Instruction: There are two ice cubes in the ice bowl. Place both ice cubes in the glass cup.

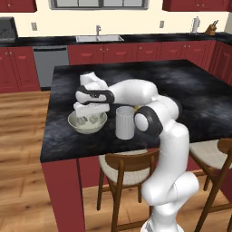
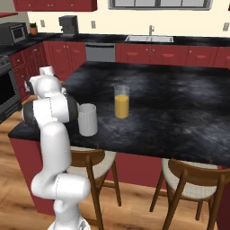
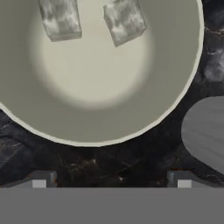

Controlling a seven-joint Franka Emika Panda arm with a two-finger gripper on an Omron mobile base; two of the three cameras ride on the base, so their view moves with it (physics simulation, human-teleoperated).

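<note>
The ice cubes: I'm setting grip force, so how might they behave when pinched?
The ice cubes look small with flat faces, so probably light and unlikely to roll. Being ice, they may slip from the claw. The ice bowl curves, so a nudged cube might slide.

Left and right base views look forward-down from behind the arm, sharing the glass cup [image 1: 124,122] on the island counter [image 2: 179,117]; hand view looks close, straight down into ice bowl [image 3: 183,87]

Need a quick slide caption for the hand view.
Open gripper above the bowl, both ice cubes inside, cup beside.
</note>
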